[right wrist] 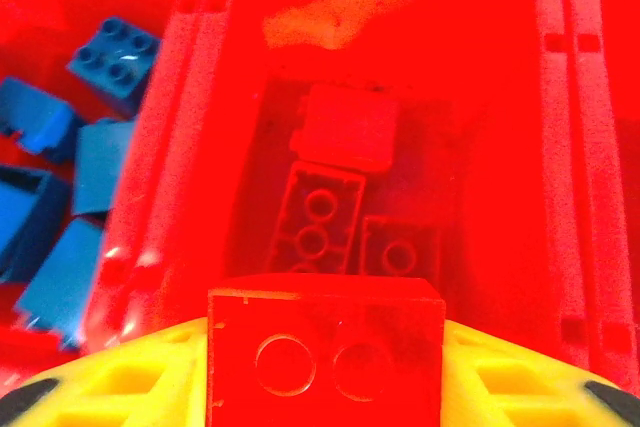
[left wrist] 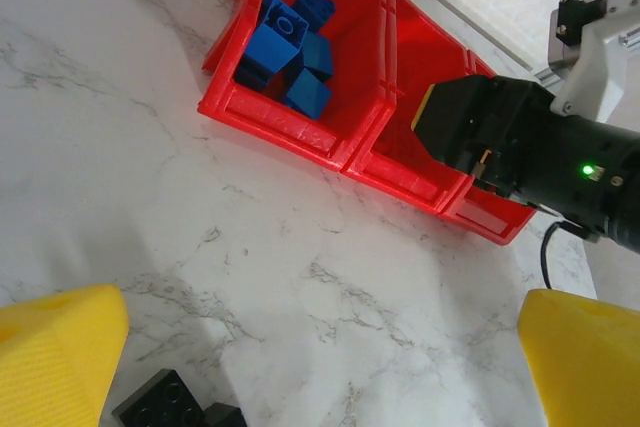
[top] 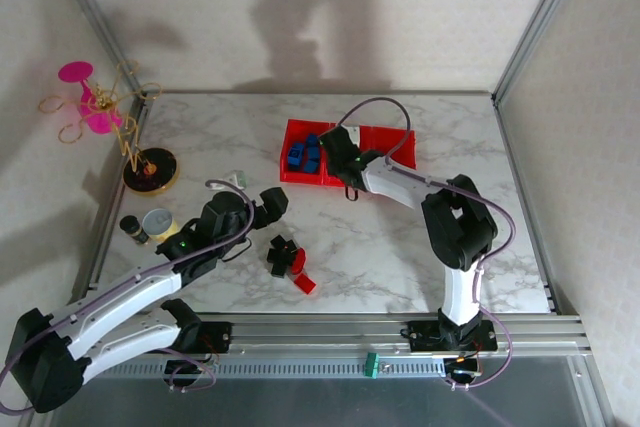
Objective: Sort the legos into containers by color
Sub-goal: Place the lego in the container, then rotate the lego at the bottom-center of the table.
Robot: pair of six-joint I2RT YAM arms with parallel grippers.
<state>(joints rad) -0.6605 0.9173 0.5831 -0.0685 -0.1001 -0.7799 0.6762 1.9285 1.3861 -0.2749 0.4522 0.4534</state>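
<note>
Legos (top: 287, 259) lie loose on the marble table (top: 400, 247) nearest the arm bases: a clump of black bricks (top: 279, 250) with loose red pieces (top: 301, 275) touching its near right side; the left gripper (top: 272, 201) hovers just beyond that clump, and its wrist view shows the yellow fingertips (left wrist: 55, 352) spread wide apart, released, with the corner of a black brick at the lower edge of that view; left of this arm a small silver tin (top: 157, 220) and a dark cylinder (top: 130, 230) stand just beside each other; farther back sit the containers (left wrist: 280, 127), three red bins joined in a row; the left bin holds blue bricks (top: 305, 154), several heaped together; the right gripper (top: 340, 150) hangs over the middle bin (right wrist: 480, 147), letting go of a red brick (right wrist: 325, 347) that sits between its yellow fingers (right wrist: 500, 377), two round marks on the brick's face toward the wrist camera; below it, on that bin's floor, lie stored red bricks (right wrist: 320, 219); the right bin's inside is mostly hidden behind the arm and cannot be judged; at the far left edge a gold wire stand (top: 125, 137) with pink discs (top: 75, 72) rises from a round black base (top: 150, 172).
</note>
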